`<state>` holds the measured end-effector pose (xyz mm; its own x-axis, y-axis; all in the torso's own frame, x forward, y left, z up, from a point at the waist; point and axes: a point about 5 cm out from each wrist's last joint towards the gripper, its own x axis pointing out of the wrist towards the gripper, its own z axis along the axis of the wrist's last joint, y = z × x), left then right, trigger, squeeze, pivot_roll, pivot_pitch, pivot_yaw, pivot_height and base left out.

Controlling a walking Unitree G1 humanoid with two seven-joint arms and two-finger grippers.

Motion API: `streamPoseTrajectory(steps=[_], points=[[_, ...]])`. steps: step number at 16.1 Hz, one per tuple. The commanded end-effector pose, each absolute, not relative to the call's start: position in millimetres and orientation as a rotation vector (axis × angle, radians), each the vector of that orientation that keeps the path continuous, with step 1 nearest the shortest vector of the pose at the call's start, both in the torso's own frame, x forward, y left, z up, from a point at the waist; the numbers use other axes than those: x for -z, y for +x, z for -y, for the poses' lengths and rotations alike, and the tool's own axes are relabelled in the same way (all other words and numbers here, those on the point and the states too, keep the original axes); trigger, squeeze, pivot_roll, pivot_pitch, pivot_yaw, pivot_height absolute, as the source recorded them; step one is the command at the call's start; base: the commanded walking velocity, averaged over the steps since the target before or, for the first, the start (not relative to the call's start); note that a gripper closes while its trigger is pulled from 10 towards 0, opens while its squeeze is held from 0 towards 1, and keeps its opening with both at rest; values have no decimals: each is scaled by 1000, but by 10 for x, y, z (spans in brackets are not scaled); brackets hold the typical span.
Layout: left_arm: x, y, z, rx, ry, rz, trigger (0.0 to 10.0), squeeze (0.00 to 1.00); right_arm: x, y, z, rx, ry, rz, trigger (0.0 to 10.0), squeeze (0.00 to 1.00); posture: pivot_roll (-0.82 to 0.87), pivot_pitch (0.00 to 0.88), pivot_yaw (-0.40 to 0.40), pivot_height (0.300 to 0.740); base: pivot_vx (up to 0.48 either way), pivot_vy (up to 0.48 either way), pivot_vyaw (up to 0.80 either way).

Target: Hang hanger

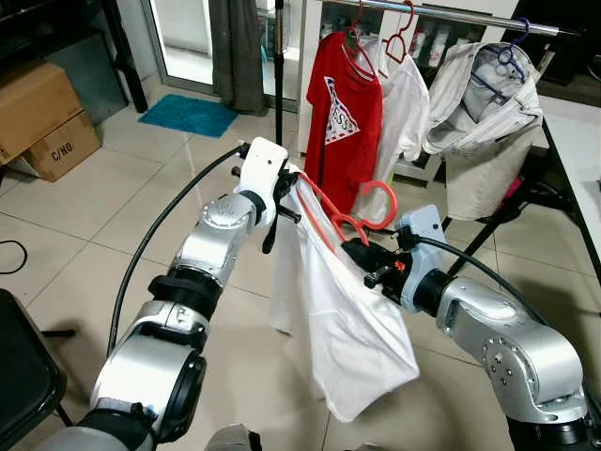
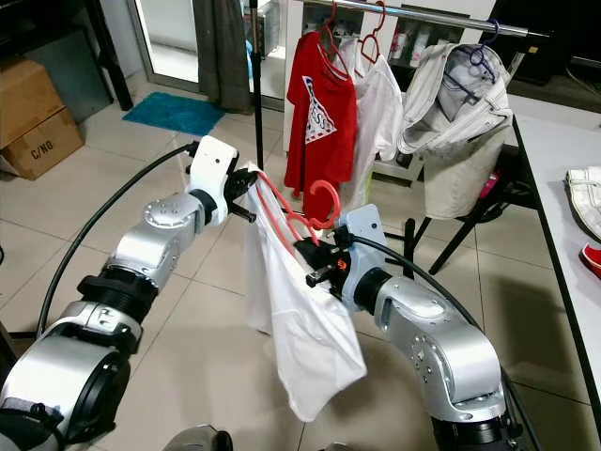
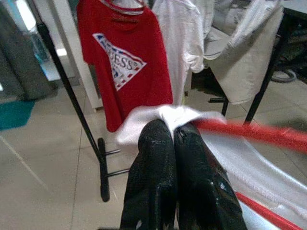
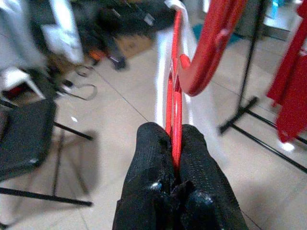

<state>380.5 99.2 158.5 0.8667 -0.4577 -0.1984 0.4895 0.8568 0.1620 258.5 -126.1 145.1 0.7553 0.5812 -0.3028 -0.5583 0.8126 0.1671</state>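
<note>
A red plastic hanger (image 1: 349, 212) carries a white shirt (image 1: 346, 319) and is held in the air between my two arms. My right gripper (image 1: 357, 252) is shut on the hanger's neck just below its hook (image 4: 211, 43). My left gripper (image 1: 293, 183) is shut on the shirt's shoulder at the hanger's left end (image 3: 165, 117). The clothes rail (image 1: 441, 13) runs across the top of the head views, behind and above the held hanger. On it hang a red printed T-shirt (image 1: 344, 117), a white shirt (image 1: 406, 99) and a beige garment (image 1: 484, 113).
The rack's black upright (image 1: 278, 66) and feet (image 3: 103, 167) stand on the tiled floor. Cardboard boxes (image 1: 42, 117) and a teal mat (image 1: 188, 115) lie at the far left. A black chair (image 1: 23, 376) is near my left side. A white table edge (image 2: 554, 197) runs along the right.
</note>
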Motion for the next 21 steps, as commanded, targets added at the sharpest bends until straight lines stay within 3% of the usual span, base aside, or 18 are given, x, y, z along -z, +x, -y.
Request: streamPoseTrajectory(steps=[1,5,9,16,21], points=[[-1665,3799,-971,516,240,-138,0,0,-1406,2597,1293,-588,36,-386,10000,0,-87,1,-18,740,0,0,0],[-1667,3803,-1098,495,341,-191,0,0,-1363,2583,1301,-602,-16,-418,10000,0,-86,0,-25,740,0,0,0],[-1647,3816,-1215,543,454,-279,0,0,-1370,2464,1229,-742,-56,-438,10000,0,-90,0,-24,740,0,0,0],[-1668,3654,-1024,784,420,-349,0,0,-1326,2393,1241,-771,-65,-480,10000,0,-97,0,-25,740,0,0,0],[-1755,3638,-1115,683,453,-363,0,0,-1306,2484,1292,-696,-68,-476,10000,0,-92,0,-31,740,0,0,0]])
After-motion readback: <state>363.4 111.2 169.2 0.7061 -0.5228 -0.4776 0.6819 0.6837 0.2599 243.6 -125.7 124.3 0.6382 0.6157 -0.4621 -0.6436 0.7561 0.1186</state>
